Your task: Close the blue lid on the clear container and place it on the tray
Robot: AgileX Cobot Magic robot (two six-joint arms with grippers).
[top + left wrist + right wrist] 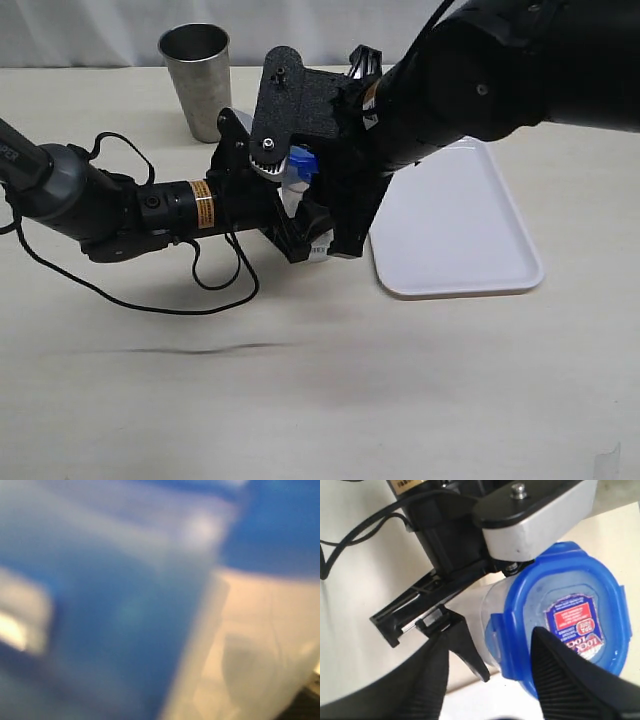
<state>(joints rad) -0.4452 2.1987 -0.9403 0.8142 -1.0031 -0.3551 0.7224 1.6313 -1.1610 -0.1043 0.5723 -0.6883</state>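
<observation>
The clear container [293,192] stands upright just left of the tray [455,235], and my left gripper [302,238] is shut on its lower body from the left. The blue lid [303,160] sits on its mouth; its red-and-white sticker [572,625] faces up. My right gripper [308,185] hangs over it from the right, open. In the right wrist view the right gripper [488,632] straddles one edge of the lid [555,585], one fingertip [555,665] over the top and the other beside the container [492,605]. The left wrist view is a close blur of lid [100,605] and container [250,655].
A grey metal tumbler [197,80] stands at the back left, behind the left arm. The left arm's black cable [215,285] loops over the table in front of it. The tray lies flat on the right with its near rim close to the container.
</observation>
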